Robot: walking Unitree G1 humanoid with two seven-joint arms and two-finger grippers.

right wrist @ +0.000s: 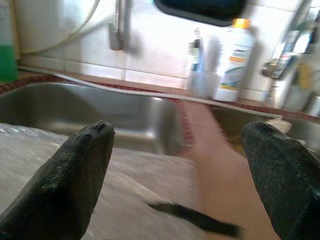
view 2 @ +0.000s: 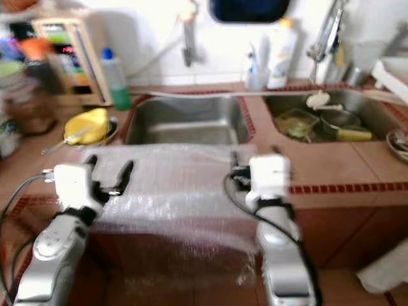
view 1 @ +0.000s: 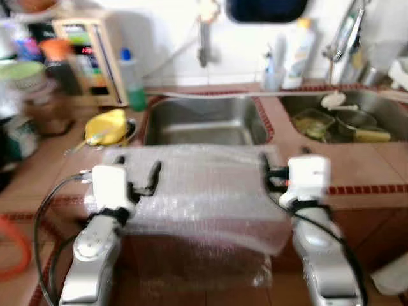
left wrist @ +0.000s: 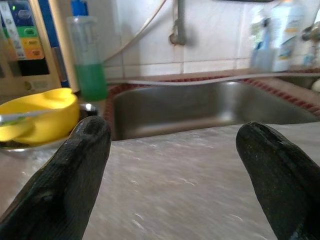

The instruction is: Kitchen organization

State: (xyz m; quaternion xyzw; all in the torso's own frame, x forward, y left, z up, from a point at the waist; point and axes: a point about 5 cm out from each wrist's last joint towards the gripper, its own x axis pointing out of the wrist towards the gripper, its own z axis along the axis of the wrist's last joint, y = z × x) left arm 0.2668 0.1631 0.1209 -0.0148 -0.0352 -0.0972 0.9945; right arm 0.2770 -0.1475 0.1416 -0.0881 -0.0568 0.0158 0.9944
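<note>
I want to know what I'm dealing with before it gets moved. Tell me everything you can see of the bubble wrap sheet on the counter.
The bubble wrap sheet is clear, shiny plastic, spread flat over the brown tiled counter in front of the empty steel sink. Its near edge droops over the counter's front. The left gripper sits at its left side and the right gripper at its right, fingers open. The blur hides whether they touch it.

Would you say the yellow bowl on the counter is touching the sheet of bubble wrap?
Cannot tell. In the left eye view the yellow bowl sits just beyond the bubble wrap, but blur hides any gap or contact between them.
</note>
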